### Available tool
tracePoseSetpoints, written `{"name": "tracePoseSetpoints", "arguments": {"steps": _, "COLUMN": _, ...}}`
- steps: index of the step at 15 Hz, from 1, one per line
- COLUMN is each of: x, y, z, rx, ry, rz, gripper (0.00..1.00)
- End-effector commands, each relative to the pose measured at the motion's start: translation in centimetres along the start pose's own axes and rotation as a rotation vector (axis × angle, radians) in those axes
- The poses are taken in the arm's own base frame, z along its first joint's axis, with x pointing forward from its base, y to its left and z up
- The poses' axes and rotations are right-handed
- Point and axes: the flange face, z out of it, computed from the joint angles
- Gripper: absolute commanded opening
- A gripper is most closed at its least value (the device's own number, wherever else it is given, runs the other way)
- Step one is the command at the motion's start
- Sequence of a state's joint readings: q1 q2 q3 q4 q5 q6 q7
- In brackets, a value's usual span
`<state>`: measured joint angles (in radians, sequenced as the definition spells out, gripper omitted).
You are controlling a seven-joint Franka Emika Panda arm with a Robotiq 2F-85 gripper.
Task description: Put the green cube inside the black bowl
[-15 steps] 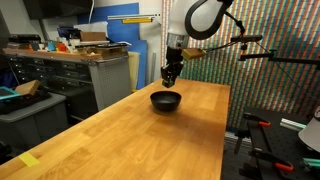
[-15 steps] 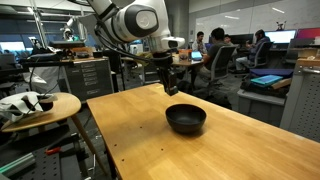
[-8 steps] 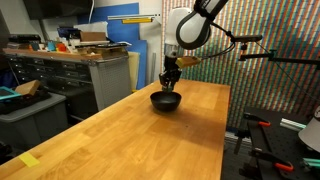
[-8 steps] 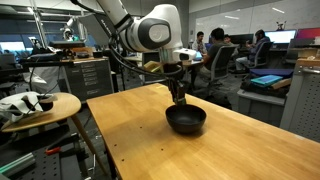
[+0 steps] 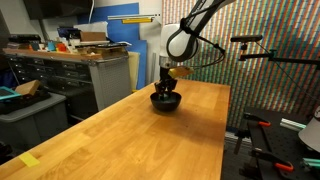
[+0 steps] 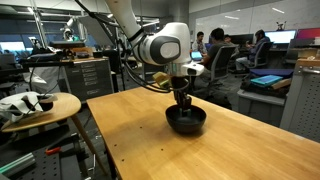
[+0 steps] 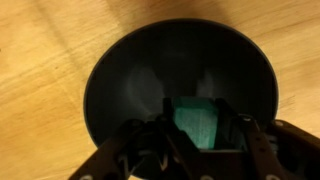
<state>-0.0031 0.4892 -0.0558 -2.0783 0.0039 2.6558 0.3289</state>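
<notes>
The black bowl [image 5: 165, 101] [image 6: 186, 121] stands on the wooden table in both exterior views. In the wrist view the bowl [image 7: 130, 70] fills most of the frame from above. My gripper [image 7: 198, 128] is opening around the green cube [image 7: 198, 122], between the two fingers directly over the bowl's inside. In both exterior views the gripper [image 5: 166, 88] [image 6: 183, 101] points straight down, its fingertips at or just inside the bowl's rim. The cube can just be made out there.
The wooden table [image 5: 130, 135] [image 6: 150, 140] has edges close to the bowl. A round side table with a white object [image 6: 30, 104] stands beside it. Cabinets and benches [image 5: 60, 70] lie behind. People sit at desks in the background [image 6: 215, 50].
The gripper has come down over the bowl, so its fingers with the cube now sit at the bowl's opening. The bowl has not moved.
</notes>
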Motion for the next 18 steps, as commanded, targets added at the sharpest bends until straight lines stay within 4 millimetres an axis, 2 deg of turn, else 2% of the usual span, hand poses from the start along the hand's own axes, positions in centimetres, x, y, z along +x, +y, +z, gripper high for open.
{"name": "tracePoseSetpoints", "arguments": {"steps": 1, "x": 1.3, "y": -0.1, "z": 0.0, "rx": 0.003, "ry": 0.001, "rz": 0.004, "gripper": 0.81}}
{"name": "tracePoseSetpoints", "arguments": {"steps": 3, "x": 0.9, "y": 0.0, "z": -0.4, "rx": 0.002, "ry": 0.000, "rz": 0.004, "gripper": 0.98}}
{"name": "tracePoseSetpoints", "arguments": {"steps": 4, "x": 0.7, "y": 0.1, "z": -0.7, "rx": 0.002, "ry": -0.002, "rz": 0.003, "gripper": 1.00}}
{"name": "tracePoseSetpoints", "arguments": {"steps": 10, "x": -2.0, "y": 0.7, "z": -4.2, "rx": -0.010, "ry": -0.012, "rz": -0.024, "gripper": 1.00}}
{"name": "tracePoseSetpoints", "arguments": {"steps": 18, "x": -9.0, "y": 1.5, "z": -11.1, "rx": -0.056, "ry": -0.076, "rz": -0.125, "gripper": 1.00}}
